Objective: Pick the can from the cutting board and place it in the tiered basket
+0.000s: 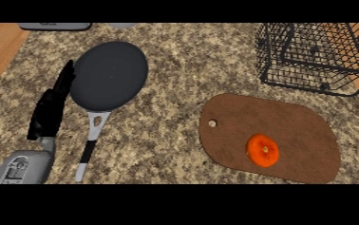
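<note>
An orange can, seen from above as a round orange top, stands on the brown cutting board at the lower right. The black wire tiered basket sits at the upper right, beyond the board. My left hand rises at the left edge with straight black fingers pointing up, well apart from the can and holding nothing. My right hand does not show in the head view.
A dark frying pan with a grey and black handle lies left of centre, just right of my left hand. Grey objects peek in at the counter's far edge. Speckled stone counter spreads between pan and board.
</note>
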`<state>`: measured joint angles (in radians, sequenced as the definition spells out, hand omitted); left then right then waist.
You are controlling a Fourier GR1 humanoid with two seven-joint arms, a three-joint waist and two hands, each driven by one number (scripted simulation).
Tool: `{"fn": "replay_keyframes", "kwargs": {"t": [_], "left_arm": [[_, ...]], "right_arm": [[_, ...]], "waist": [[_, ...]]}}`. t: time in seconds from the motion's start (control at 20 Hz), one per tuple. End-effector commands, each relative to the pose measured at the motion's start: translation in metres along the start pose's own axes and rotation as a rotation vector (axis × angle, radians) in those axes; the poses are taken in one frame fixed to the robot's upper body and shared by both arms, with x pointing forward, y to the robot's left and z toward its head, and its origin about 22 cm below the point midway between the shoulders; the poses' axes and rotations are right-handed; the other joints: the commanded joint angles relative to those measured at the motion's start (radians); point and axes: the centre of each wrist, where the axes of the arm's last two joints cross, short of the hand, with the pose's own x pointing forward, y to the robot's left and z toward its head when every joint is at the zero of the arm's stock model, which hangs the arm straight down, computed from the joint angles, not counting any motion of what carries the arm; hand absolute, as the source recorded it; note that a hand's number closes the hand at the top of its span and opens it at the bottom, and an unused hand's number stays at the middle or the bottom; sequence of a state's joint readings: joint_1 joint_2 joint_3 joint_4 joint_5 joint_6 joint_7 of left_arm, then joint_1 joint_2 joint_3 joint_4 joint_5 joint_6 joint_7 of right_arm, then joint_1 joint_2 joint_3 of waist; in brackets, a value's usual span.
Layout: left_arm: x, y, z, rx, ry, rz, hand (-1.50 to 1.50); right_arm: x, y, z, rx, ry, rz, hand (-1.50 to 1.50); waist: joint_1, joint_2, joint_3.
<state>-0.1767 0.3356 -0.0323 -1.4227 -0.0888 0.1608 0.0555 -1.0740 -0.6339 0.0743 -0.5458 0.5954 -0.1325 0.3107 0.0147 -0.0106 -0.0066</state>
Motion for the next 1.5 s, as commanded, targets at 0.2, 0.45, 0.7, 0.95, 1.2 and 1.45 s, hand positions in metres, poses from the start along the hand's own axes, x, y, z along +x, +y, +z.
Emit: {"fn": "replay_keyframes", "kwargs": {"t": [0.2,0.45,0.7,0.95,1.2,1.45], "left_arm": [[-0.002,0.011,0.009,-0.002,-0.002,-0.007,0.0],[-0.012,-0.002,0.001,0.01,0.005,-0.006,0.0],[-0.01,-0.004,0.014,0.009,0.005,-0.008,0.0],[0.0,0.016,0.003,0.029,0.038,-0.015,0.0],[-0.013,0.01,0.023,0.03,0.037,0.002,0.0],[-0.005,0.018,0.017,0.054,0.04,-0.011,0.0]], "right_arm": [[-0.031,0.033,0.005,-0.014,0.024,-0.168,-1.5],[-0.027,0.005,-0.003,-0.129,-0.021,-0.278,-1.5],[-0.042,-0.051,-0.006,-0.231,0.008,-0.298,-1.5],[-0.064,-0.068,0.002,-0.165,0.16,-0.385,-1.5],[-0.14,-0.099,0.025,-0.124,0.196,-0.426,-1.5],[-0.196,-0.115,0.061,-0.153,0.158,-0.478,-1.5]], "waist": [[0.001,0.014,0.007],[0.001,0.017,0.007],[-0.007,0.01,0.007],[-0.029,0.003,0.006],[-0.044,-0.002,0.007],[-0.054,-0.001,0.007]]}}
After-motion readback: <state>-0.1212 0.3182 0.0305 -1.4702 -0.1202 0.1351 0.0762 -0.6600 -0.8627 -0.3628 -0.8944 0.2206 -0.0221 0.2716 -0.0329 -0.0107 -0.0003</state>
